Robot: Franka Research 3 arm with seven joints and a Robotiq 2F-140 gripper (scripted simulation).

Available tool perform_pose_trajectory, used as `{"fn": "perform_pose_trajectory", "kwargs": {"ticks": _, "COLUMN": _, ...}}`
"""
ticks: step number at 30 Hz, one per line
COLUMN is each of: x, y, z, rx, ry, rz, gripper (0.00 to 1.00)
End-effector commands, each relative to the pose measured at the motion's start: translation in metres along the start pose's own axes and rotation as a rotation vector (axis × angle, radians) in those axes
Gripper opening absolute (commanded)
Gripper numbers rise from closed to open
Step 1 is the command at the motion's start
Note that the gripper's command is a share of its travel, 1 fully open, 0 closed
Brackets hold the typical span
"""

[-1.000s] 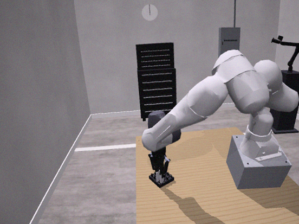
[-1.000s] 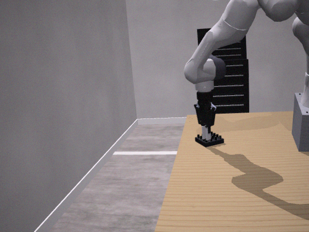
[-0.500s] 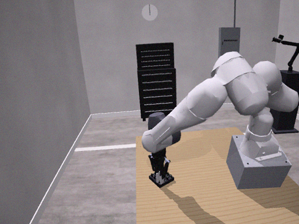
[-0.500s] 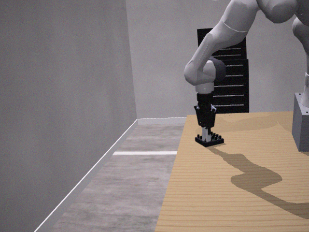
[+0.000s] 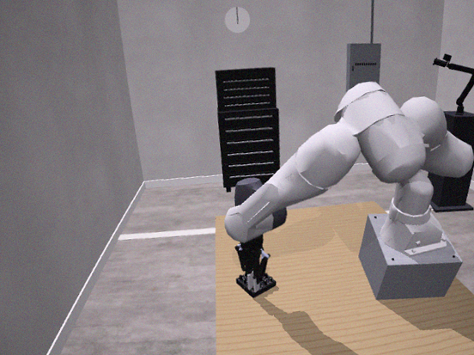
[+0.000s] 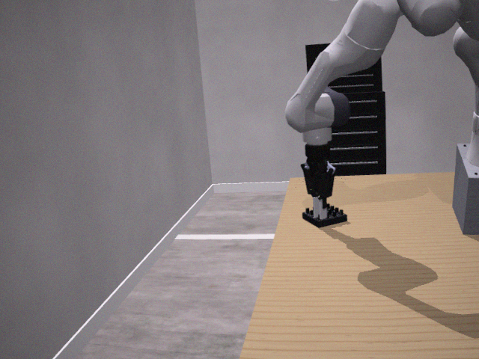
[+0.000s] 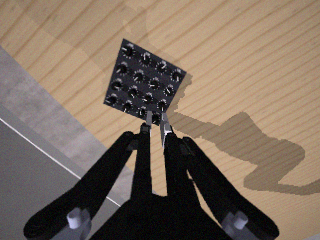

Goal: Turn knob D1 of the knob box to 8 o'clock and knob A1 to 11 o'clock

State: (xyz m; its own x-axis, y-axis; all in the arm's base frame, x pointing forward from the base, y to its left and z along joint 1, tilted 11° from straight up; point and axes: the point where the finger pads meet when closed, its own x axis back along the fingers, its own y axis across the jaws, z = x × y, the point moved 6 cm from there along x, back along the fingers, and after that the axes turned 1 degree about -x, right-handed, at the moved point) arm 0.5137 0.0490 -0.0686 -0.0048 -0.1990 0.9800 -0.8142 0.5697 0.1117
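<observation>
The black knob box [image 5: 266,289] [image 6: 334,221] [image 7: 133,63] stands flat on the table, with four rows of four dark knobs. My gripper [image 5: 253,284] [image 6: 319,216] [image 7: 155,118] points down over the box corner nearest the top and exterior views. Its fingers stand a narrow gap apart, one on each side of the corner knob [image 7: 155,118]; no clear grip on it shows. The fingertips partly hide this knob and its neighbours. White lines show on several knobs, but the printed names and the socket are too small to read, so I cannot tell which knob this is.
The wooden table [image 5: 308,247] [image 6: 293,293] [image 7: 225,65] ends a short way left of the box in the top and exterior views. Neighbouring knobs stand close to the fingers. The arm's grey base block [image 5: 413,279] [image 6: 465,200] is at the right. The arm's shadow falls across the table.
</observation>
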Motion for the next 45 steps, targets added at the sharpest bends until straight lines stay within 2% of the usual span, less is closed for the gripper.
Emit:
{"fn": "perform_pose_trajectory", "kwargs": {"ticks": 1, "x": -0.0001, "y": -0.0015, "z": 0.0001, "rx": 0.003, "ry": 0.000, "rz": 0.004, "gripper": 0.12}}
{"fn": "perform_pose_trajectory", "kwargs": {"ticks": 20, "x": -0.0001, "y": -0.0015, "z": 0.0001, "rx": 0.003, "ry": 0.000, "rz": 0.004, "gripper": 0.12}}
{"fn": "perform_pose_trajectory", "kwargs": {"ticks": 21, "x": -0.0001, "y": -0.0015, "z": 0.0001, "rx": 0.003, "ry": 0.000, "rz": 0.004, "gripper": 0.05}}
{"fn": "perform_pose_trajectory", "kwargs": {"ticks": 45, "x": -0.0001, "y": -0.0015, "z": 0.0001, "rx": 0.003, "ry": 0.000, "rz": 0.004, "gripper": 0.05}}
